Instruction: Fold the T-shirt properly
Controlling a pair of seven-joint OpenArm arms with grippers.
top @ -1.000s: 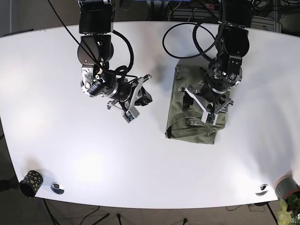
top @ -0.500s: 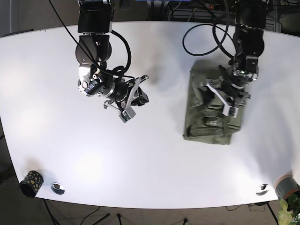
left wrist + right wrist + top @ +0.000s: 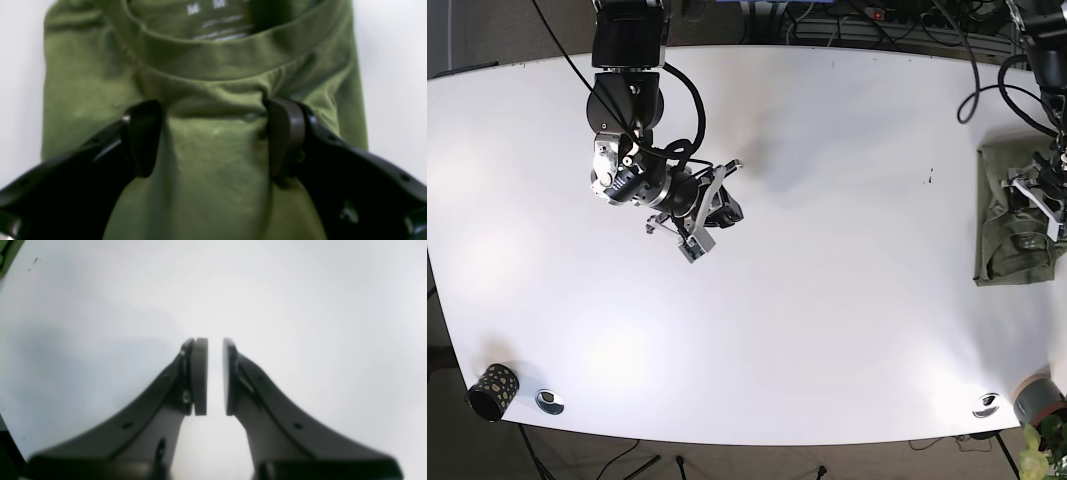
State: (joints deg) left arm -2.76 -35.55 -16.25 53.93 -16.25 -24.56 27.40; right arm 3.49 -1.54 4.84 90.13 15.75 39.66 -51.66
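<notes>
While the folded green T-shirt [image 3: 1012, 232] lies at the right edge of the white surface [image 3: 827, 330], the left gripper [image 3: 213, 138] sits on top of it. Its fingers [image 3: 143, 136] are spread wide and press on the cloth just below the collar. The right gripper [image 3: 215, 376] hangs over bare surface, well apart from the shirt, its fingers [image 3: 199, 376] almost together with a thin gap, holding nothing.

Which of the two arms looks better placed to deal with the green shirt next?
The left gripper: its open fingers rest on the folded green T-shirt at the table's edge. The right gripper hangs far away over bare tabletop, nearly closed, holding nothing.
</notes>
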